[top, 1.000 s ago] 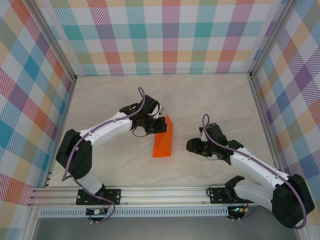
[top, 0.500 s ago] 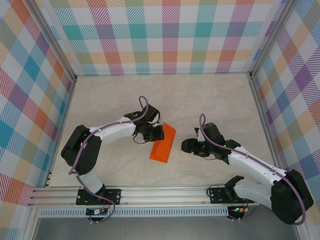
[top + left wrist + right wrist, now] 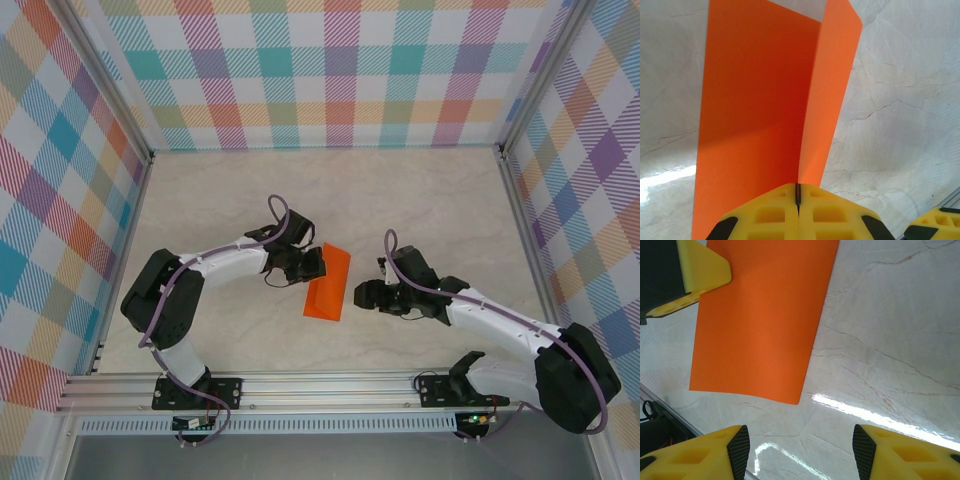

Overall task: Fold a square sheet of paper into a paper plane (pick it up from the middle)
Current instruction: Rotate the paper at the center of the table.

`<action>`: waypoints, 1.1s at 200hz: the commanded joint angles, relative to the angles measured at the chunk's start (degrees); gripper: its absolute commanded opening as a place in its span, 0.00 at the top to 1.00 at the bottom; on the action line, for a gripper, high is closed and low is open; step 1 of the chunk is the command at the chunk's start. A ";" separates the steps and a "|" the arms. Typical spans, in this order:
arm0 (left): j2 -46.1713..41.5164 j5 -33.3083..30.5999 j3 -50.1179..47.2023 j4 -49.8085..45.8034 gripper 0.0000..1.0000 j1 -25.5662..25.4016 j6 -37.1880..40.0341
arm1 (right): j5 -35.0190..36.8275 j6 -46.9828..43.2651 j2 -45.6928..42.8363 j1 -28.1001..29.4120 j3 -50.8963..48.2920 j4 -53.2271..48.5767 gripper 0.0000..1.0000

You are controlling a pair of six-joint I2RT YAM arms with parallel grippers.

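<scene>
The orange sheet of paper (image 3: 329, 282) is bent into a V along its middle, with two flaps spreading from the crease (image 3: 765, 105). My left gripper (image 3: 313, 263) is shut on one flap's free edge, its yellow fingertips (image 3: 775, 212) pressed together around the paper's edge. The sheet rests on the table's middle, with that flap held up. My right gripper (image 3: 362, 296) sits to the right of the sheet, open, its pads (image 3: 738, 450) wide apart over bare table. In the right wrist view one orange flap (image 3: 765, 315) lies ahead, with the left gripper's yellow finger (image 3: 700, 275) at the top left.
The marble-patterned tabletop (image 3: 420, 200) is bounded by plaid walls (image 3: 340, 70) on three sides. An aluminium rail (image 3: 320, 385) runs along the near edge by the arm bases.
The left gripper has drawn the sheet down and left, then slightly right again, turning it. The right gripper has crept leftward, nearing the sheet's right side.
</scene>
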 commanded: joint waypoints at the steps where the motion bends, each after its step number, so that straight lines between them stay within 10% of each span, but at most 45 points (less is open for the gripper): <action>1: -0.98 -0.68 -1.28 1.09 1.00 0.72 -1.24 | 2.20 -1.03 1.15 2.33 3.21 0.49 0.41; 105: -1.78 0.86 -1.14 1.10 1.00 0.82 -1.82 | 30.36 -2.83 15.86 26.90 14.20 3.27 0.43; 220: -1.55 1.70 -0.70 1.11 1.00 0.90 -1.77 | 42.04 -4.21 26.77 32.55 21.59 0.52 0.46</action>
